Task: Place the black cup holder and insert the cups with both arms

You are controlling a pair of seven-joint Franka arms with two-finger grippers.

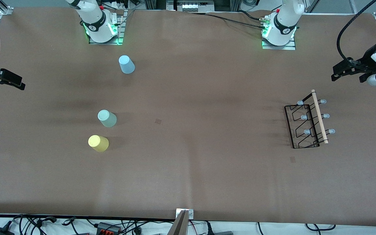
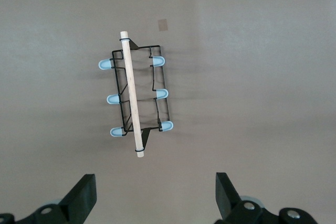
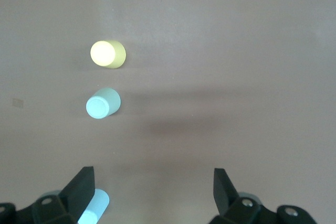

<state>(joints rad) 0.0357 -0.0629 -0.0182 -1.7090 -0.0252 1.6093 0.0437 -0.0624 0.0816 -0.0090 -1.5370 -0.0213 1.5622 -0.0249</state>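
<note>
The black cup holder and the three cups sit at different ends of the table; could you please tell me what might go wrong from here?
The black cup holder is thin wire with a round wooden handle, so the open left claw could slip or tip it. The yellow cup and green cup stand close together, so the open right claw may bump one while grasping the other. The blue cup stands apart.

White arms (image 1: 91, 16), dark joint bands, black cables, green-lit bases.

Black cup holder (image 1: 307, 122) with pale wooden rod; blue (image 1: 126, 64), green (image 1: 106, 118), yellow (image 1: 98, 143) cups; brown table (image 1: 207, 81).
</note>
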